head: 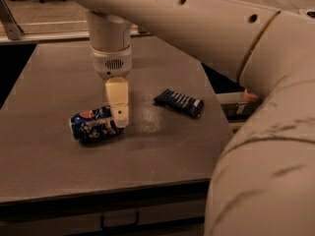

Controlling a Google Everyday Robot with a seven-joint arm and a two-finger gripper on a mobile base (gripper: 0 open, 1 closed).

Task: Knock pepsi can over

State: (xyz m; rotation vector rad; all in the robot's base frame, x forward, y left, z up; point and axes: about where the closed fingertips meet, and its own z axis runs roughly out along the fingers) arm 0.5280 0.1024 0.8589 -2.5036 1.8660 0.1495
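The gripper point(119, 117) hangs low over the table point(49, 171), at the right end of the pepsi can point(95, 125). The can lies on its side and closes the low way to the left. On the right the snack wrapper point(178, 102) lies flat, apart from the gripper, with bare tabletop between them. The front and left parts of the table are free. The robot arm point(266, 171) fills the right side and crosses above the far edge.
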